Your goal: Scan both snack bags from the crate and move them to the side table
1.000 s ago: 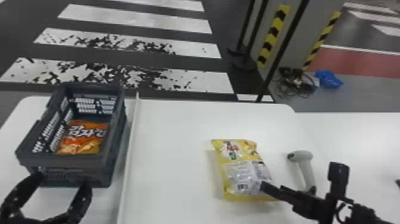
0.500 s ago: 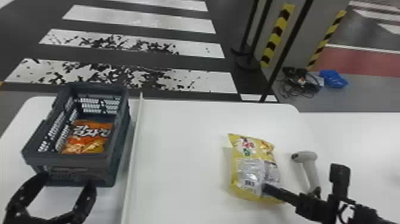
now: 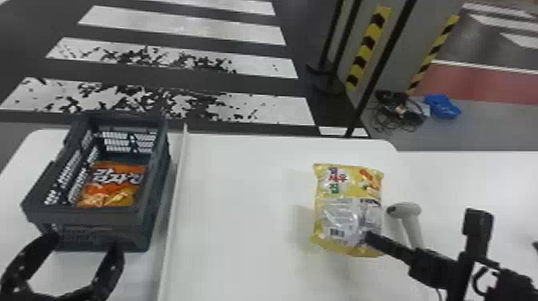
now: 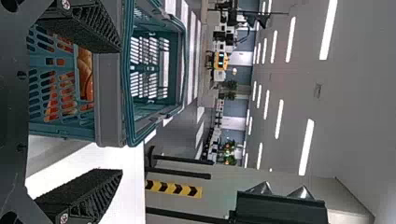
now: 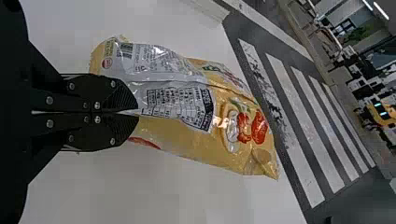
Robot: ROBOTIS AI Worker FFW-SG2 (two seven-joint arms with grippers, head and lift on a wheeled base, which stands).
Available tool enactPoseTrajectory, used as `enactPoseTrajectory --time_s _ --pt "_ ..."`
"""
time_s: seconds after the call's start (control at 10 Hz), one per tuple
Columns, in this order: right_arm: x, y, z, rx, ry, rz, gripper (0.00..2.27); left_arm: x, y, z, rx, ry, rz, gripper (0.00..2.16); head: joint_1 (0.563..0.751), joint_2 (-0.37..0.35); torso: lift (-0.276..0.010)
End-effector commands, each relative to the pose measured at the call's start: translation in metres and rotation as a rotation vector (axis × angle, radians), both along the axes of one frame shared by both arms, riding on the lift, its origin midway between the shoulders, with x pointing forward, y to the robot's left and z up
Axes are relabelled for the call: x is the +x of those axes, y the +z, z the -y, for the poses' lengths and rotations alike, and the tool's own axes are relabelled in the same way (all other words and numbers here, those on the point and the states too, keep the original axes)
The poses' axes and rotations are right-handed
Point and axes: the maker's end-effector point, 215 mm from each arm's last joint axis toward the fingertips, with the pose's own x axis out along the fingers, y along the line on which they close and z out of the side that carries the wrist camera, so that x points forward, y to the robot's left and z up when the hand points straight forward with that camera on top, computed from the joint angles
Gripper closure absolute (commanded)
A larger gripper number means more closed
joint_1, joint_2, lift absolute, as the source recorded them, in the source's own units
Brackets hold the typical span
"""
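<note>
Closed tight, the right pincer [image 5: 137,112] grips the yellow snack bag [image 5: 187,144] over the surface [image 3: 240,224], probably to leave its barcode [image 3: 337,232] exposed for the scanner [image 3: 414,230], while the left pincer [image 3: 85,241], wide open, empty, is near the crate [image 3: 88,218] holding the orange bag [image 3: 114,180].

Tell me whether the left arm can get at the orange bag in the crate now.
Probably, if raised: the left gripper is open and the crate has no lid, but its near wall shields the orange bag.

Beyond the white surface [image 3: 240,224], pale stripes [image 3: 188,28] cross the dark floor [image 3: 24,44]; far right, a grey pillar [image 3: 422,36]; ceiling lights [image 4: 306,147] glow.
</note>
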Motion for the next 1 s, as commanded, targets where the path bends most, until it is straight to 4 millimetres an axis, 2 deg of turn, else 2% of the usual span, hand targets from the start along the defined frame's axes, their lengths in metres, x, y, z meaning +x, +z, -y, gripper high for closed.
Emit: enactPoseTrajectory --time_s 0.0,0.2,0.4,0.6,0.9 --pt "0.007 0.028 0.021 0.019 -0.049 0.064 2.25 -0.001 0.001 0.000 0.002 -0.003 0.002 0.08 0.695 -0.209 -0.099" --pt "0.013 0.056 0.071 -0.007 -0.152 0.137 2.25 -0.001 0.002 0.001 0.002 -0.004 0.003 0.08 0.695 -0.245 -0.099" --pt "0.014 0.073 0.135 -0.022 -0.291 0.205 2.25 -0.001 0.005 0.000 0.003 -0.007 0.007 0.08 0.695 -0.324 -0.099" --pt "0.009 0.080 0.203 -0.059 -0.449 0.280 2.25 -0.001 0.005 0.000 0.005 -0.006 0.008 0.08 0.695 -0.350 -0.099" --pt "0.001 0.063 0.281 -0.121 -0.665 0.307 2.25 0.000 0.006 -0.001 0.006 -0.005 0.010 0.08 0.695 -0.350 -0.099"
